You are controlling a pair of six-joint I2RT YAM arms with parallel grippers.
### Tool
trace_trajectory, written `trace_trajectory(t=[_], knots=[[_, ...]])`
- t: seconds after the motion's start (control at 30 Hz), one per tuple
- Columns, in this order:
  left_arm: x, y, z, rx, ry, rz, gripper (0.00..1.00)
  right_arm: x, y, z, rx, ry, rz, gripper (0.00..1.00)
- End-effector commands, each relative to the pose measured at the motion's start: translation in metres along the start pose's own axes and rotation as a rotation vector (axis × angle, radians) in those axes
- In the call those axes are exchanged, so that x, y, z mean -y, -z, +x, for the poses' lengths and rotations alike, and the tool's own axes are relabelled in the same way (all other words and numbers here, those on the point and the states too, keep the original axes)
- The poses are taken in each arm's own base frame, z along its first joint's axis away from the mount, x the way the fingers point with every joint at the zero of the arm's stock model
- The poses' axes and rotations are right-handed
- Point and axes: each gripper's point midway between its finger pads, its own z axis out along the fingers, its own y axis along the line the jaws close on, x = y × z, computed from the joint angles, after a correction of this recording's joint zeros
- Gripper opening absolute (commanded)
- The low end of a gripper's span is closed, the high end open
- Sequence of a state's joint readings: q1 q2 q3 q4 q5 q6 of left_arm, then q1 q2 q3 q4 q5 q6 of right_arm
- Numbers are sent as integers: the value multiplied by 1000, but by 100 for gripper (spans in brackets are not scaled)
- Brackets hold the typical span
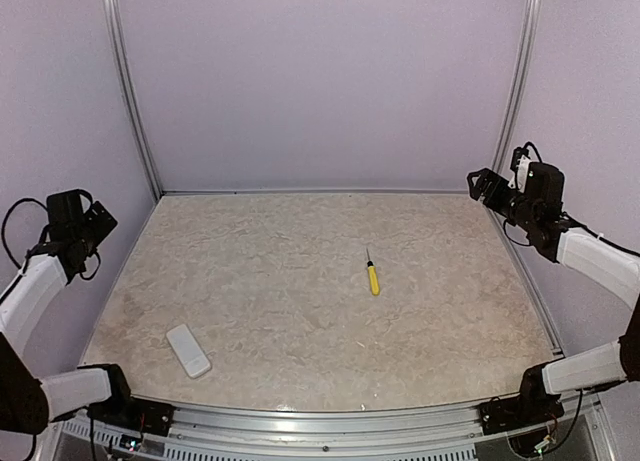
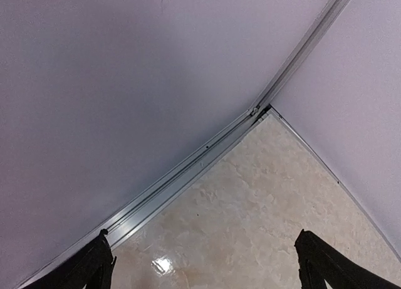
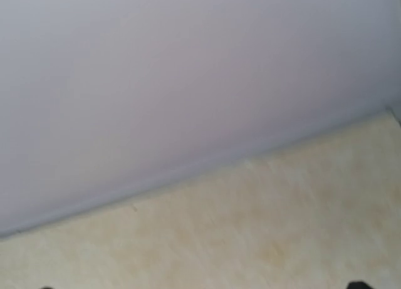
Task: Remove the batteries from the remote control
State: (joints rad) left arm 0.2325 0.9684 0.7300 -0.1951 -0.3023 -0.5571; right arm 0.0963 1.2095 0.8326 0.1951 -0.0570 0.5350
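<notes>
Along the near edge runs a ribbed aluminium rail (image 1: 330, 421), with the two arm bases bolted at its ends. Just beyond it, toward the near-left corner, the remote control (image 1: 188, 350) lies flat on the surface (image 1: 300, 311). It is a small white slab with rounded corners, smooth and matte, its long axis angled across the surface (which face is up is hard to tell from the top view). The surface itself is a glossy beige sheet with a mottled, marble-like pattern. Farther in, right of centre, a screwdriver (image 1: 372, 277) lies flat, a stubby yellow handle with a thin metal shaft pointing toward the back. It is well apart from the remote control.

The left end effector (image 1: 97, 221) hangs raised over the left edge, well apart from the remote control, which lies closer to the arm bases and to its right. In the left wrist view its black fingers (image 2: 97, 267) stand spread wide, with the beige surface and a rear corner showing between them. The right end effector (image 1: 485, 186) is raised at the far right edge, diagonally across the surface from the remote control. Its wrist view is blurred and shows only dark tips at the two bottom corners, so it seems spread wide too. Behind everything, smooth pale lilac walls (image 1: 330, 81) meet at slim aluminium posts.
</notes>
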Motion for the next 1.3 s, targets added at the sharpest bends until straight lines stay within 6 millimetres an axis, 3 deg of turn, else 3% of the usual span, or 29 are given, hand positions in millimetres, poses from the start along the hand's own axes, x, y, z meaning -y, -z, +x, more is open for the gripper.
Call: trace_trajectory(t=[0.0, 0.23, 0.47, 0.77, 1.1, 1.27], knots=[[-1, 10, 34, -146, -34, -28, 99, 18, -2, 27, -125, -16, 96, 100], [10, 35, 71, -284, -157, -47, 99, -7, -6, 58, -288, 56, -52, 100], [16, 63, 153, -564, -235, -33, 99, -14, -2, 85, -411, 100, -29, 100], [10, 114, 224, -806, -268, -20, 99, -24, -10, 104, -490, 121, 19, 100], [-5, 144, 277, -939, -250, -15, 99, -20, -19, 129, -539, 123, 32, 100], [-6, 148, 297, -975, -262, -9, 90, -17, -17, 134, -551, 128, 36, 100]])
